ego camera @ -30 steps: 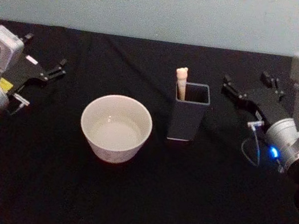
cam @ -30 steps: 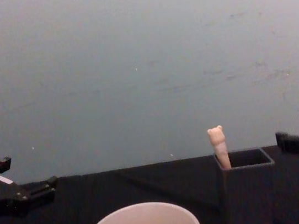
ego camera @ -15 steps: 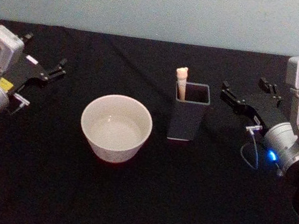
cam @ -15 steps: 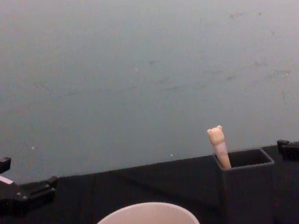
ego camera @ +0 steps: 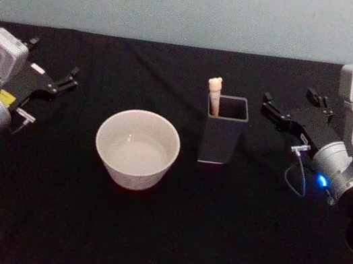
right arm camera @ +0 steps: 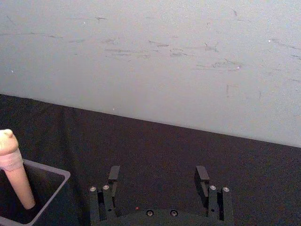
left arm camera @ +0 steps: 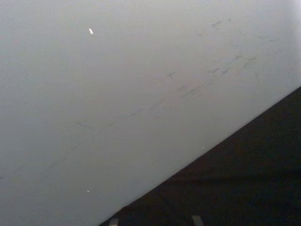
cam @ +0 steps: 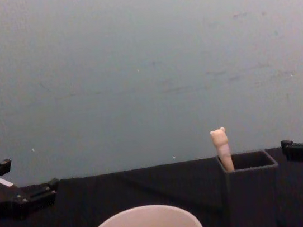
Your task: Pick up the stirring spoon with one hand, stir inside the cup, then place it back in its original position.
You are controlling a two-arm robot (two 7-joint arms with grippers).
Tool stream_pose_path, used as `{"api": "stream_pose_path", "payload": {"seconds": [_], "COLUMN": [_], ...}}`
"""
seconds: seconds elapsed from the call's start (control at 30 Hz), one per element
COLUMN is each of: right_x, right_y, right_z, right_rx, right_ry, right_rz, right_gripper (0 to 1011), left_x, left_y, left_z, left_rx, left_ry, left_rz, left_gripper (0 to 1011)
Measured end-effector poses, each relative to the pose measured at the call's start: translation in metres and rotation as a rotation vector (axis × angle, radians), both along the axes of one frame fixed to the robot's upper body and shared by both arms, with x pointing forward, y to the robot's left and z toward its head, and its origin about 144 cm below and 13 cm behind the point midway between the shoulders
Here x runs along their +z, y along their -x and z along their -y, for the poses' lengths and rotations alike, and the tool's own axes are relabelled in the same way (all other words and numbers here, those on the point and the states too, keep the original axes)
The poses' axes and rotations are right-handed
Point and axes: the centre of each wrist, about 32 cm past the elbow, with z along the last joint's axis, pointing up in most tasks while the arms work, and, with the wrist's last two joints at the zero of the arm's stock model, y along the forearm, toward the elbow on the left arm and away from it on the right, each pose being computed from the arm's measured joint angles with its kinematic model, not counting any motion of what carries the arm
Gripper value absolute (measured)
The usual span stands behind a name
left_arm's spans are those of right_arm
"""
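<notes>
The stirring spoon (ego camera: 213,95) stands near-upright in the dark holder box (ego camera: 222,139), just right of the cup (ego camera: 136,149), and the right gripper (ego camera: 288,109), fingers apart and empty, sits closer than the left gripper (ego camera: 47,79), whose fingers also look parted.

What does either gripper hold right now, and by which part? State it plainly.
Nothing is held. The right gripper is open beside the dark square holder box; the cream bear-topped stirring spoon stands inside it. The left gripper is open and empty.
</notes>
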Motion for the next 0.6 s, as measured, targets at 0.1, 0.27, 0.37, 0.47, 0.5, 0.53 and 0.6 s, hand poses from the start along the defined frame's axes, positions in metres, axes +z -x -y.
{"api": "stream_pose_path", "payload": {"seconds": [0.1, 0.27, 0.37, 0.47, 0.5, 0.53, 0.6], "right_x": [0.0001, 0.0002, 0.0003, 0.0004, 0.0003, 0.0003, 0.0004], "right_y": [0.0000, 0.0000, 0.0000, 0.0000, 0.0000, 0.0000, 0.0000], "right_z": [0.0000, 0.0000, -0.0001, -0.0001, -0.0001, -0.0001, -0.0001], "right_rx": [0.000, 0.000, 0.000, 0.000, 0.000, 0.000, 0.000], "right_ry": [0.000, -0.001, -0.001, -0.001, -0.001, -0.002, -0.002], "right_rz": [0.001, 0.001, 0.001, 0.001, 0.001, 0.001, 0.001], "right_gripper": [1002, 1002, 1002, 1002, 1002, 1002, 1002], "left_x": [0.0000, 0.0000, 0.0000, 0.0000, 0.0000, 0.0000, 0.0000], "left_y": [0.0000, 0.0000, 0.0000, 0.0000, 0.0000, 0.0000, 0.0000], "left_z": [0.0000, 0.0000, 0.0000, 0.0000, 0.0000, 0.0000, 0.0000], "left_rx": [0.000, 0.000, 0.000, 0.000, 0.000, 0.000, 0.000], "left_ry": [0.000, 0.000, 0.000, 0.000, 0.000, 0.000, 0.000], "left_rz": [0.000, 0.000, 0.000, 0.000, 0.000, 0.000, 0.000], "left_gripper": [1001, 1001, 1001, 1001, 1001, 1001, 1001]}}
